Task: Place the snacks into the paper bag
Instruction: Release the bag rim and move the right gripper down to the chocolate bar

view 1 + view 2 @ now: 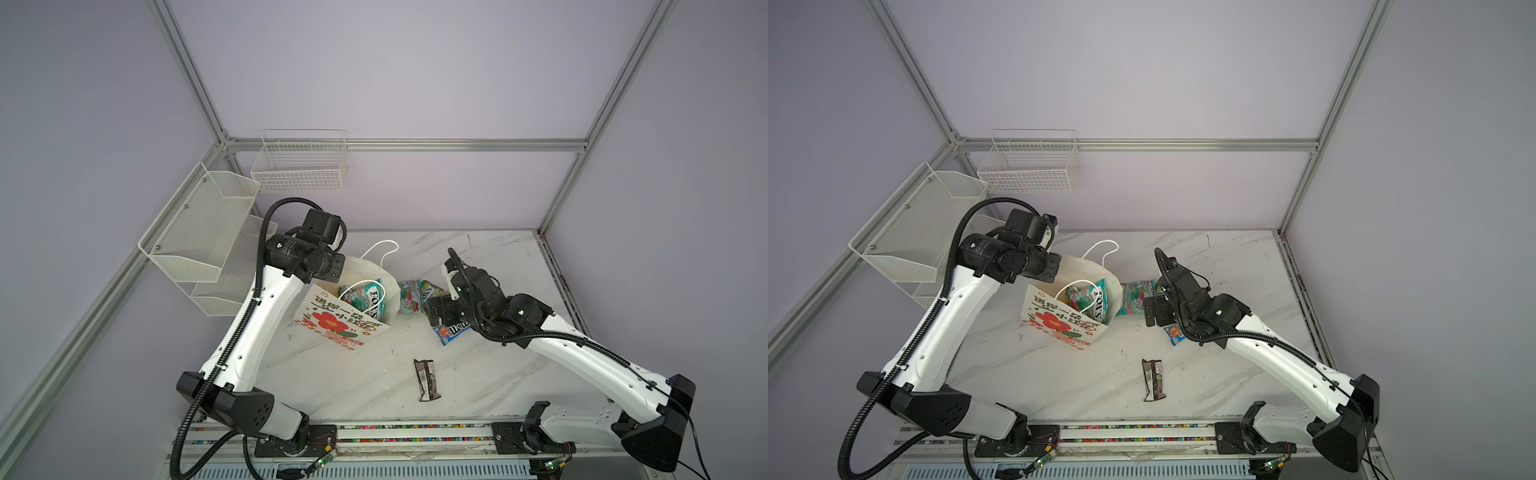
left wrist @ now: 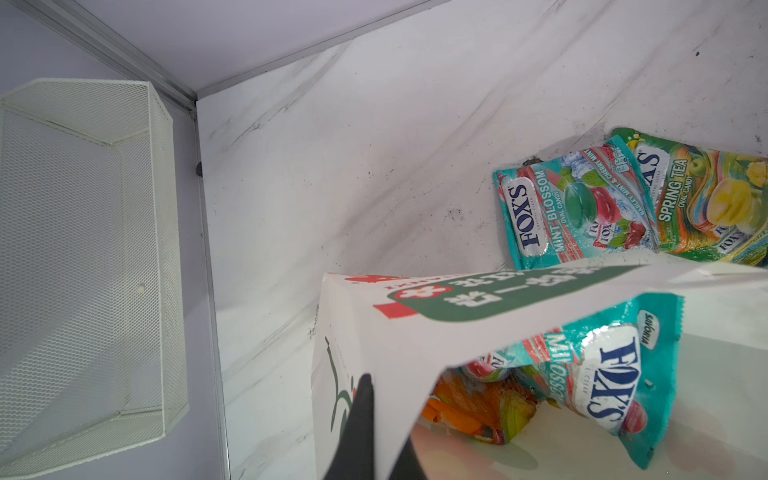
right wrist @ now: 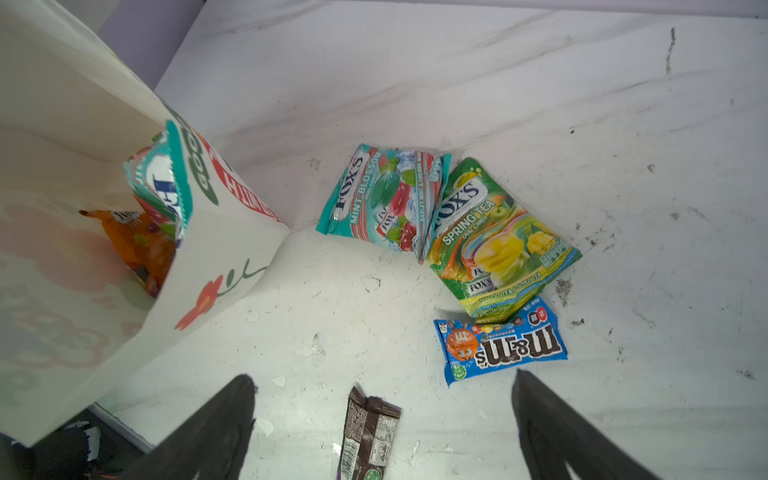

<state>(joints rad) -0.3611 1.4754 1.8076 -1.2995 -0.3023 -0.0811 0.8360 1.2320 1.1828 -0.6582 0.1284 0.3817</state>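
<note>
The white paper bag (image 1: pixel 332 328) (image 2: pixel 415 345) stands open left of centre in both top views. My left gripper (image 2: pixel 386 440) is shut on the paper bag's wall at its rim. Inside lie a teal FOX'S packet (image 2: pixel 615 374) and an orange packet (image 3: pixel 133 241). On the table right of the bag lie more snacks: a teal FOX'S packet (image 3: pixel 382 199), a green-yellow FOX'S packet (image 3: pixel 498 241), a blue m&m's packet (image 3: pixel 503 347) and a dark-brown wrapper (image 1: pixel 427 380). My right gripper (image 3: pixel 382 376) (image 1: pixel 434 311) hangs open and empty above the table, between the bag and the m&m's.
Three white wire baskets (image 1: pixel 199 245) (image 1: pixel 299 166) hang on the left and back walls. Aluminium frame posts (image 1: pixel 552 208) bound the marble table (image 1: pixel 498 257). The left arm's elbow reaches over the table's left side.
</note>
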